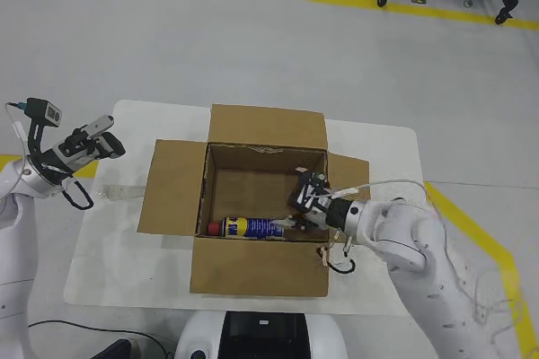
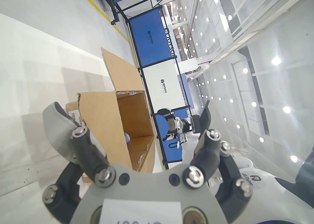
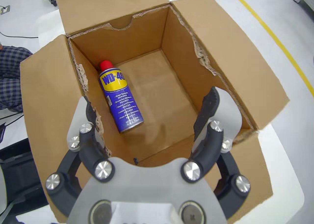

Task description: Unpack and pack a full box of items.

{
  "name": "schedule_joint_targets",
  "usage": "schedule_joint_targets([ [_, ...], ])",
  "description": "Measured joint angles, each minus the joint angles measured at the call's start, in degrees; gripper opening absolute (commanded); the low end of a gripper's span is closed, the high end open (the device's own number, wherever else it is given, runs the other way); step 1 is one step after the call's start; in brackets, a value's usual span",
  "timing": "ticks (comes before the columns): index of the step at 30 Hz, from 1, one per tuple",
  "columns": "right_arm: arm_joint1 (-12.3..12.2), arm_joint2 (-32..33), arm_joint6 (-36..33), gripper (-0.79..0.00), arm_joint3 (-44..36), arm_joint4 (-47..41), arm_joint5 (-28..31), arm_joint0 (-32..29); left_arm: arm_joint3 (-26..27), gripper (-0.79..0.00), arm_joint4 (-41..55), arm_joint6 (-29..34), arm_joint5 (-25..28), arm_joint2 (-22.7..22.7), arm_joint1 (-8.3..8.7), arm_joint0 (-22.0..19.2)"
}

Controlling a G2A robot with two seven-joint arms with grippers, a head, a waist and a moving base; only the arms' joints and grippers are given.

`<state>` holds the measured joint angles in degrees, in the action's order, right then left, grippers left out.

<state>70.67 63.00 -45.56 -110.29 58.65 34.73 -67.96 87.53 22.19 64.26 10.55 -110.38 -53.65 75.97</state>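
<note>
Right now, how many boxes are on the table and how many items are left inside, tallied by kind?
Cardboard box, flaps open: 1
Spray can, lying on its side inside the box: 1
Total: 2

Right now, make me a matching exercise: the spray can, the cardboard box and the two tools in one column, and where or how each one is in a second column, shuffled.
Column one
1. spray can
2. cardboard box
3. left tool
4. right tool

Column two
A. open, over the box's opening
B. open, out to the side, clear of the box
C. lying on its side on the box floor
D. flaps folded out, standing on the white table

Pairs: 1-C, 2-D, 3-B, 4-A.
</note>
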Motion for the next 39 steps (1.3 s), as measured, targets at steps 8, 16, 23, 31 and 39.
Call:
schedule_joint_targets([
  [8, 2.1, -9.9, -1.4, 0.000, 8.7, -2.1, -3.8, 9.6, 0.0, 0.000, 0.0, 0.0, 0.0, 0.0, 0.00, 0.0],
  [16, 2.1, -9.9, -1.4, 0.000, 8.8, -2.1, -3.7, 9.7, 0.0, 0.000, 0.0, 0.0, 0.0, 0.0, 0.00, 0.0],
  [23, 2.1, -9.9, -1.4, 0.000, 8.8, -2.1, -3.7, 9.7, 0.0, 0.000, 0.0, 0.0, 0.0, 0.0, 0.00, 0.0],
  [31, 2.1, -9.9, -1.4, 0.000, 8.8, -2.1, -3.7, 9.7, 0.0, 0.000, 0.0, 0.0, 0.0, 0.0, 0.00, 0.0],
  [39, 3.7, -15.2, -2.5, 0.000, 14.2, -4.2, -5.3, 14.5, 0.0, 0.000, 0.0, 0.0, 0.0, 0.0, 0.00, 0.0],
])
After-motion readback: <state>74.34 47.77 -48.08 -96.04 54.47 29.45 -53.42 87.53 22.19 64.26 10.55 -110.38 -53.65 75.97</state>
